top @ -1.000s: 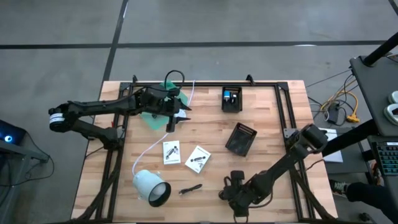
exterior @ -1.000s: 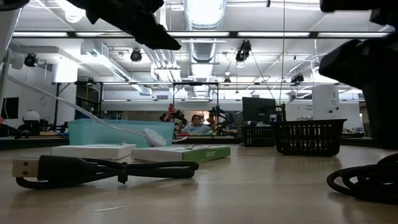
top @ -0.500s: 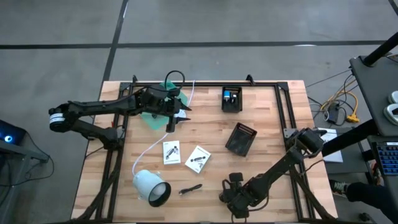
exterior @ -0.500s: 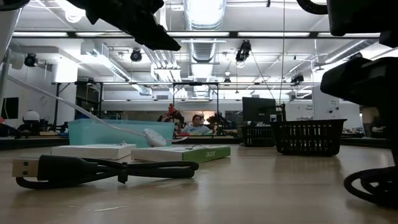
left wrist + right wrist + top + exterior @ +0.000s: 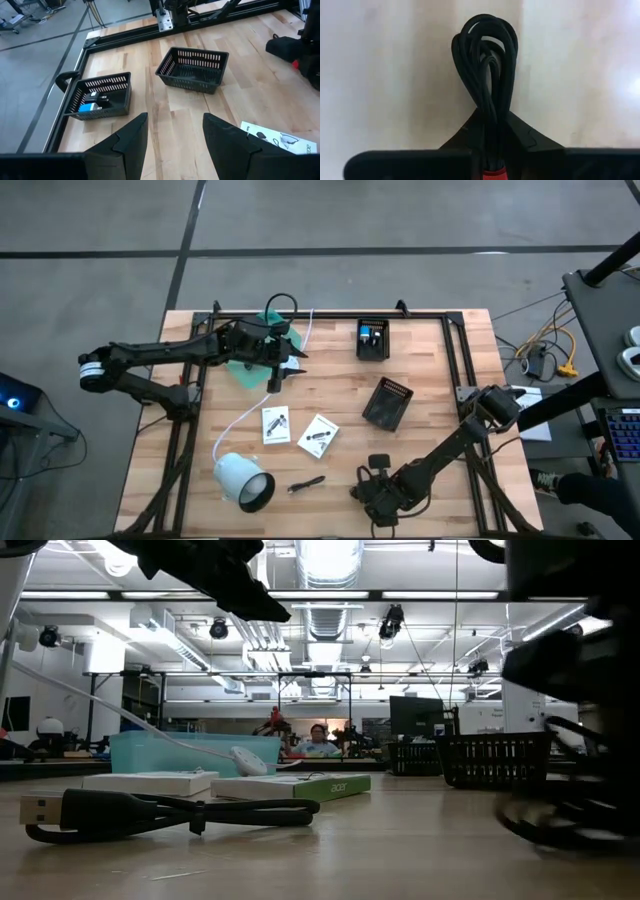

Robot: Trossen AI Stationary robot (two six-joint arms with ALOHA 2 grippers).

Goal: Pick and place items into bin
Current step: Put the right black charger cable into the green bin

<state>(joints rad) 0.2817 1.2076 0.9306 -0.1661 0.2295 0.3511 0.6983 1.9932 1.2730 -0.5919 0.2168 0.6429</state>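
Right gripper [image 5: 490, 150]: low at the near edge of the table, fingers pinched tight on the black coiled cable [image 5: 487, 60], the bundle squeezed between them.
Cable's position: its loops bulge out straight ahead of the fingertips, just over the wood; in the high view it's the dark clump [image 5: 377, 470] at the end of the right arm.
How the cable will handle: light and floppy, I'd say; loops can sag or spring apart, so a grip across the whole bundle, as here, looks wiser than catching one strand.
Slip risk: the jacket looks smooth; a loose strand could slide out and trail during the carry.
Nearby items: another black cable, bundled [image 5: 307, 482], just off to the gripper's side, two white printed cards [image 5: 297, 429] a bit farther on.
Empty bin [image 5: 387, 403]: ahead of the right gripper, open top, the likely drop.
Second bin [image 5: 373, 340]: beyond that, already holding something blue.
Left gripper [image 5: 172, 132]: waiting far across the table, fingers spread apart, nothing in them.
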